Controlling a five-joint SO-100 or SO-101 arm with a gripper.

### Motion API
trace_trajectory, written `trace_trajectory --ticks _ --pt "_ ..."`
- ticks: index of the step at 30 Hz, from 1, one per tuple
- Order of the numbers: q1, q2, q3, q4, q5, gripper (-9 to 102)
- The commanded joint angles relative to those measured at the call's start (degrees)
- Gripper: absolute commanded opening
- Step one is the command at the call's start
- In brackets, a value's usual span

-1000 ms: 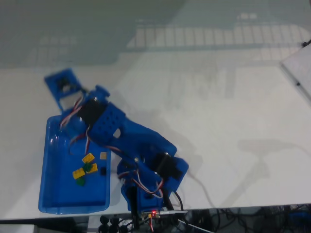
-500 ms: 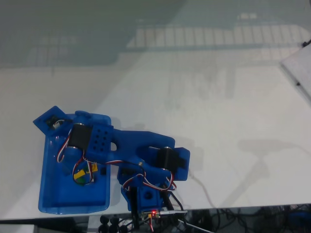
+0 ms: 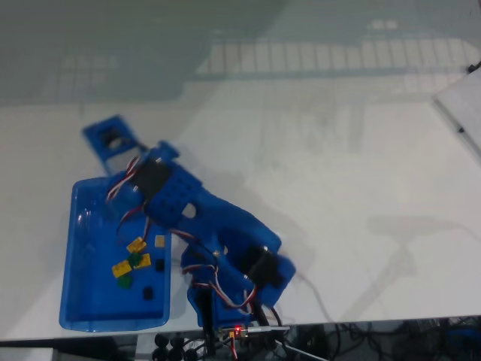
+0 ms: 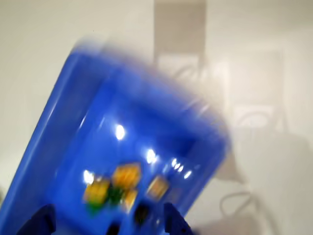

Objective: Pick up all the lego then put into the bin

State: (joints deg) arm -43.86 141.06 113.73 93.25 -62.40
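Fixed view, left: bin (image 3: 75, 248) on white bench (image 3: 338, 188), lego (image 3: 135, 259) clustered inside it. End effector (image 3: 113, 139) above bin's far edge, partly open. Arm (image 3: 203, 218) overlaps bin's right side. Cables (image 3: 225, 346) at bench front edge. Wrist view blurred.

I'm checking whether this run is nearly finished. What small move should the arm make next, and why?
Probably lift the gripper clear of the bin and look over the table for strays. The lego lies clustered inside the bin in both views, and no loose brick is visible on the white surface in the fixed view. Despite motion blur, the jaws are partly open.
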Motion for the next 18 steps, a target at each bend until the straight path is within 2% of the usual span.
trace_trajectory --ticks 1,4,8,12,18 --pt "16.6 3.2 2.4 -6.2 -6.9 26" --pt "28.8 8.6 11.4 -16.0 -13.6 18" --pt "39.7 15.4 23.6 -26.0 -20.9 9" --pt "46.5 20.2 31.5 -29.8 -24.4 0" --pt "52.2 28.9 42.4 -32.1 -28.6 0"
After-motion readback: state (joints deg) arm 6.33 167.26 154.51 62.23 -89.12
